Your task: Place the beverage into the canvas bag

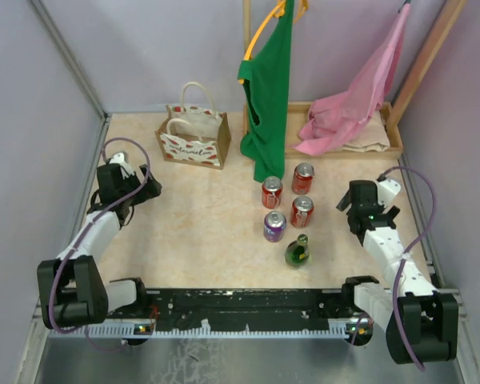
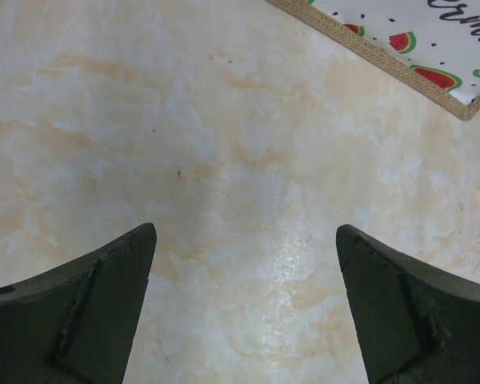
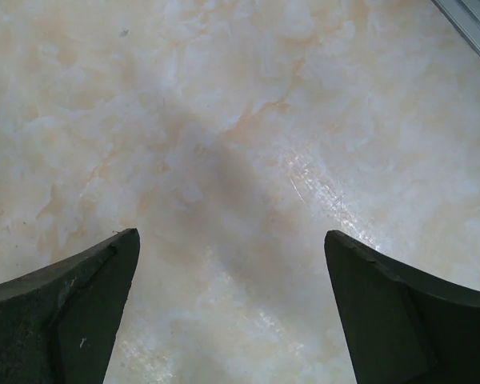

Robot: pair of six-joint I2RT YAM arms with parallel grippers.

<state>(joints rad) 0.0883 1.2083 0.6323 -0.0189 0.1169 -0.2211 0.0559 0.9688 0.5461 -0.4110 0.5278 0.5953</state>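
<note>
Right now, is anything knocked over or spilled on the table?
No, nothing stands out. The red cans, the purple can and the green bottle all stand upright, and the canvas bag sits upright at the back. No spill shows.

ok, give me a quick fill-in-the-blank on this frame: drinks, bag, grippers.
1. The left gripper and right gripper both stand ____, holding nothing.
2. The red cans on the table number ____.
3. The lone bottle is ____ in colour.
4. The canvas bag stands in the far ____ part of the table.

Missing words: open; three; green; left.
</note>
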